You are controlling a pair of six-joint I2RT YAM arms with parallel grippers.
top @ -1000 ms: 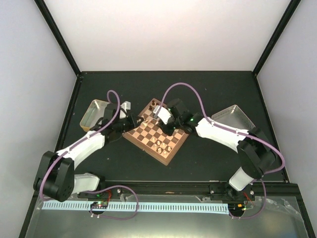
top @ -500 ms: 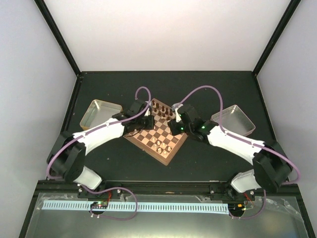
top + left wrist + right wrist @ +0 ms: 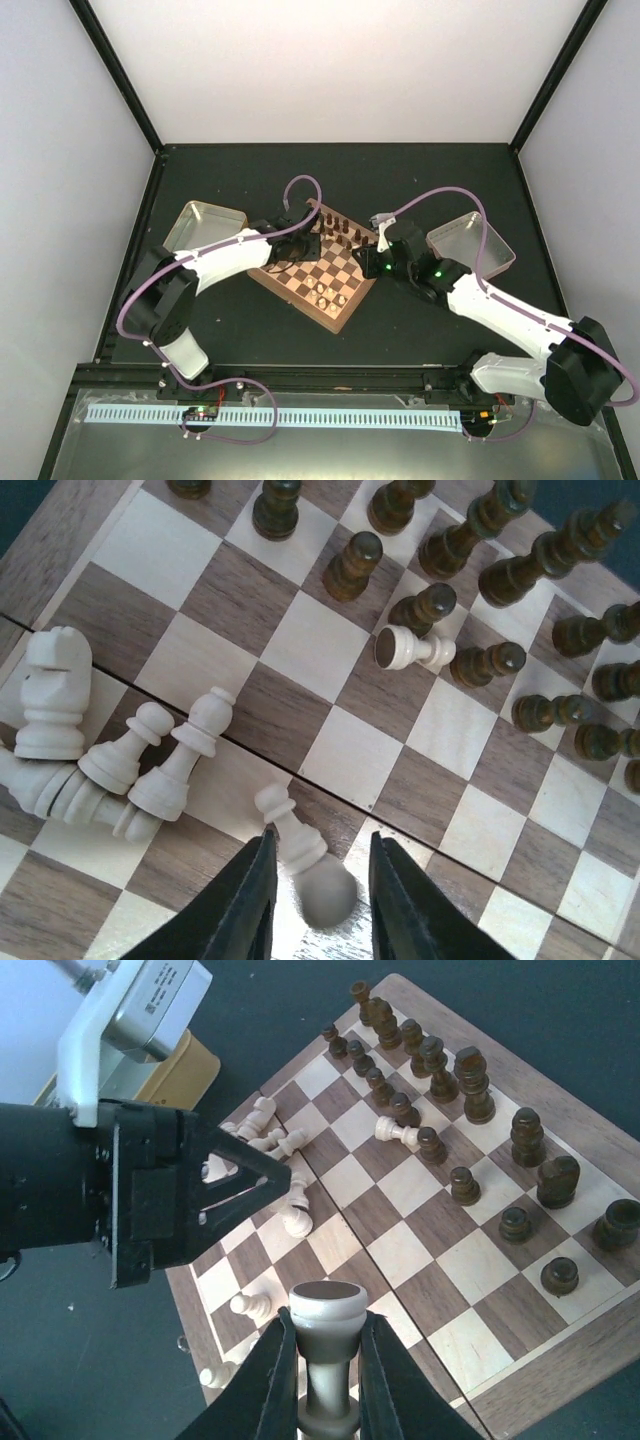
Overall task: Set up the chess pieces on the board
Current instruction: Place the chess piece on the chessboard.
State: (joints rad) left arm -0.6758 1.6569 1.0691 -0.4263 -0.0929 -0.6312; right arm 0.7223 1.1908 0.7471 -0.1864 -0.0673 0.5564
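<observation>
Two grips we see: left fingers [image 3: 245, 920] slightly parted around a tipped-over cream wooden pawn [image 3: 285, 825] on the square checked wooden chessboard [image 3: 300, 645]; right fingers [image 3: 272, 1385] clamped on another cream round-topped piece [image 3: 326, 1345].

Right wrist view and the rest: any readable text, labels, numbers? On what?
Nothing is legible in any view.
On the grey box, right wrist view: small printed label, too blurred to read.
On the pale blue strip at the near edge: tick marks only, no figures readable.
On the board: no markings.
</observation>
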